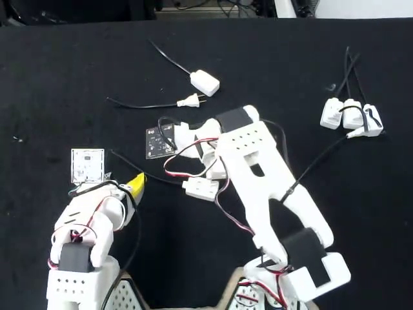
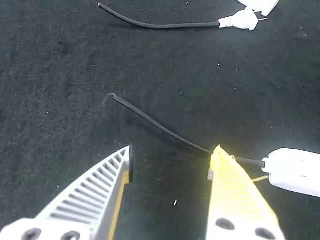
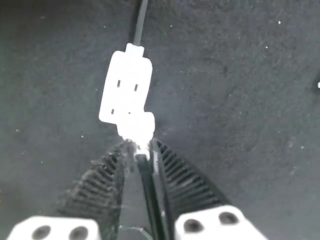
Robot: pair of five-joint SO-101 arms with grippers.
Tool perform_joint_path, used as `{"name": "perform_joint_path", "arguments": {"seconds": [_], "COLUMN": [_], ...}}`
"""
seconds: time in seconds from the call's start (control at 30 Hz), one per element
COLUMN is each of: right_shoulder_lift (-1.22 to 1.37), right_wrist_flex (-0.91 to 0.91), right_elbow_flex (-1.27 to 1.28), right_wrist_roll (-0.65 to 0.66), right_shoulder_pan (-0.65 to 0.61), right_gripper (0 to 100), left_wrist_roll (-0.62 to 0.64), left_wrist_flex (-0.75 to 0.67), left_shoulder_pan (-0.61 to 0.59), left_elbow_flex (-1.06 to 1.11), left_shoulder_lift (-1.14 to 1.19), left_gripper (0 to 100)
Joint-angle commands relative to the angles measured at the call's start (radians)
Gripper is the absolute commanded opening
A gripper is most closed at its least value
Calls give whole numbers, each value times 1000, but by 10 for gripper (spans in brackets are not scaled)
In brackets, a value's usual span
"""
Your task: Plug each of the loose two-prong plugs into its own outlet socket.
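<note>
- Your right gripper (image 3: 139, 150) has its jaws drawn narrow around a plug (image 3: 140, 125), which touches the socket (image 3: 125, 87) at mid-table.
- Your left gripper (image 2: 172, 148) hangs with jaws wide apart over the table (image 2: 60, 75), just beside that socket's cord (image 2: 160, 127).
- A loose plug (image 1: 189, 101) lies farther back, near the far socket (image 1: 205, 82).

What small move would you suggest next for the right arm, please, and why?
Probably a gentle push of the plug straight into the socket block. The right pincer is shut on the plug, which meets the block's end but sits slightly askew, so it does not look fully seated.
</note>
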Motion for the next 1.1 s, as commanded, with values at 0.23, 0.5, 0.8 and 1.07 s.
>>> {"name": "perform_joint_path", "arguments": {"seconds": [0.23, 0.5, 0.8, 1.07], "right_shoulder_lift": [-31, -30, -30, -30], "right_wrist_flex": [192, 196, 5, 6], "right_elbow_flex": [-165, -157, 28, 58], "right_wrist_roll": [-227, -264, -265, -267], "right_shoulder_pan": [-3, -12, -9, -12], "right_gripper": [10, 10, 10, 10], "left_wrist_roll": [5, 5, 5, 5], "left_wrist_flex": [2, 2, 2, 2], "left_shoulder_pan": [12, 12, 12, 12], "left_elbow_flex": [-8, -8, -8, -8], "left_shoulder_lift": [-5, -5, -5, -5], "left_gripper": [256, 256, 256, 256]}}
